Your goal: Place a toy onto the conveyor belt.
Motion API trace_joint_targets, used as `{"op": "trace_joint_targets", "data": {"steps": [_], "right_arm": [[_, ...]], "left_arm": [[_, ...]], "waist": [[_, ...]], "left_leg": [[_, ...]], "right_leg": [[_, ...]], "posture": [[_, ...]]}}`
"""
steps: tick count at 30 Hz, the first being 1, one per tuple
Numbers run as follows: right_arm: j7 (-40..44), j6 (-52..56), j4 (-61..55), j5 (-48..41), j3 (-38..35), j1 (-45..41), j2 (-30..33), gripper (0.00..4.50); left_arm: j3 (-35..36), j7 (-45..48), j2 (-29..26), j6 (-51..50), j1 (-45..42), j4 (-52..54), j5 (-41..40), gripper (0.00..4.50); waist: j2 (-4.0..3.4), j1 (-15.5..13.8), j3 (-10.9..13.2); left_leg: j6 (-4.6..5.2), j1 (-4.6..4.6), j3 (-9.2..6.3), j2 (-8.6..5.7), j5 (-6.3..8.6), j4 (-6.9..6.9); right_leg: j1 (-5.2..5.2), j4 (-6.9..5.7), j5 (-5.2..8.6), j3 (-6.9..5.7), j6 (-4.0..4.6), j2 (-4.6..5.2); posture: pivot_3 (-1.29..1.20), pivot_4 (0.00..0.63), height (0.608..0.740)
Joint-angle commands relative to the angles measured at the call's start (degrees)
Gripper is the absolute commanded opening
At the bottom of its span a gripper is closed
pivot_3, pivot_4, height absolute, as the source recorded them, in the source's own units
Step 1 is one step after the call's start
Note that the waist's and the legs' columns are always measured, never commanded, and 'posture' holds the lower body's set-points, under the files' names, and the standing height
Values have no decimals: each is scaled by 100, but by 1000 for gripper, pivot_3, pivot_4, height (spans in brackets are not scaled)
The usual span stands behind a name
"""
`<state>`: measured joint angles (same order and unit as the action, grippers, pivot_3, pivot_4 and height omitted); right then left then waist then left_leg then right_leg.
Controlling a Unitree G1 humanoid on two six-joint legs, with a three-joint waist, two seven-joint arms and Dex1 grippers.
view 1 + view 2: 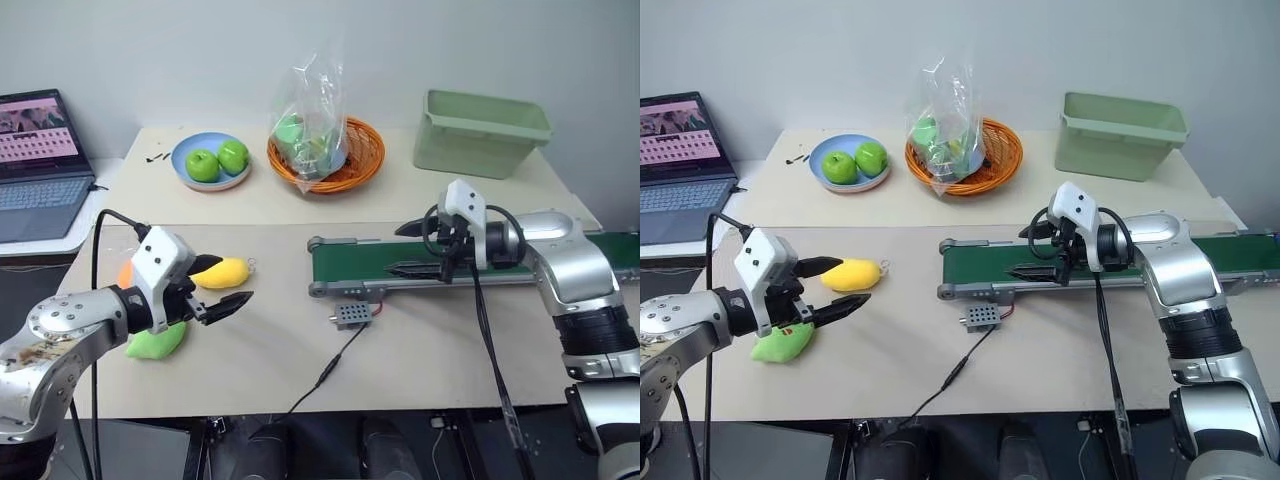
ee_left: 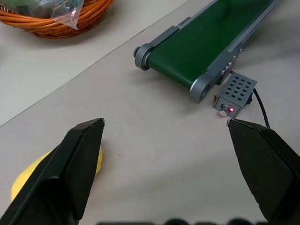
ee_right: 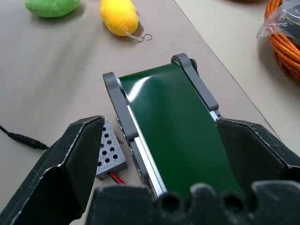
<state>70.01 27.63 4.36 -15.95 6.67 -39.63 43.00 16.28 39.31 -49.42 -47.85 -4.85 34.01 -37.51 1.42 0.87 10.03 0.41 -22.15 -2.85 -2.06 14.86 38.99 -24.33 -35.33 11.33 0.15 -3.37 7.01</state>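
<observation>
A laptop (image 1: 35, 160) sits open at the far left, off the bench's (image 1: 270, 350) edge; the left gripper (image 1: 228, 285) hangs low over the bench's left part, jaws spread wide and holding nothing; the toy (image 1: 157, 343) lies on the bench just under that arm, partly hidden by it; a yellow plush (image 1: 228, 272) lies just beyond, near the upper finger; at the back stand a blue plate (image 1: 210, 160) with two green apples, then an orange basket (image 1: 330, 155) holding a clear bag; a small grey box (image 1: 352, 316) with a cable sits touching the belt frame's near side; the belt (image 1: 380, 266) runs to the right with nothing on it; the right gripper (image 1: 412, 250) hovers above its left end, jaws wide apart and empty; a pale green bin (image 1: 480, 132) stands at the back right.
</observation>
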Motion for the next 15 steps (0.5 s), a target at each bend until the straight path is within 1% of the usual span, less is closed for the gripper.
{"op": "trace_joint_targets", "data": {"steps": [1,3,5,8,9,12,15], "right_arm": [[-26,-86,-26,-2,-85,-151,26,4500],[-56,-131,71,46,-44,-192,-30,4500],[-40,-145,104,55,-27,-246,-61,4500],[23,-151,127,37,-32,-304,-82,4500],[51,-162,137,39,-25,-328,-86,4500],[158,-262,280,68,30,-484,-145,4500],[207,-370,439,128,97,-613,-204,4500]], "left_arm": [[133,-122,123,19,-268,-72,-155,4485],[333,-319,266,-143,-405,-250,-312,4485],[723,-513,430,-322,-357,-436,-517,4485],[1011,-794,491,-328,-141,-613,-323,4485],[1204,-910,609,-300,-103,-671,-375,4485],[2010,-1211,991,-176,222,-862,-527,4485],[2406,-1204,1213,-101,709,-811,-565,4485]], "waist": [[0,-2,0],[1,-8,0],[1,-6,0],[1,30,0],[1,40,0],[1,43,0],[1,33,0]], "left_leg": [[0,0,0,0,0,0],[-1,5,1,0,-1,1],[-2,5,0,1,-1,1],[-1,4,1,2,-1,-1],[-1,4,4,2,0,-3],[-1,4,7,4,0,-6],[-2,7,7,6,0,-6]], "right_leg": [[0,0,0,0,0,0],[4,-3,0,0,0,-1],[5,-3,-2,-1,3,-2],[0,-1,-2,3,3,-4],[-3,-1,-2,5,3,-4],[-4,0,-3,10,3,-5],[-4,0,-3,11,4,-5]], "posture": [[0,150,740],[0,150,740],[0,150,740],[0,150,740],[0,150,740],[0,150,740],[0,150,740]]}}
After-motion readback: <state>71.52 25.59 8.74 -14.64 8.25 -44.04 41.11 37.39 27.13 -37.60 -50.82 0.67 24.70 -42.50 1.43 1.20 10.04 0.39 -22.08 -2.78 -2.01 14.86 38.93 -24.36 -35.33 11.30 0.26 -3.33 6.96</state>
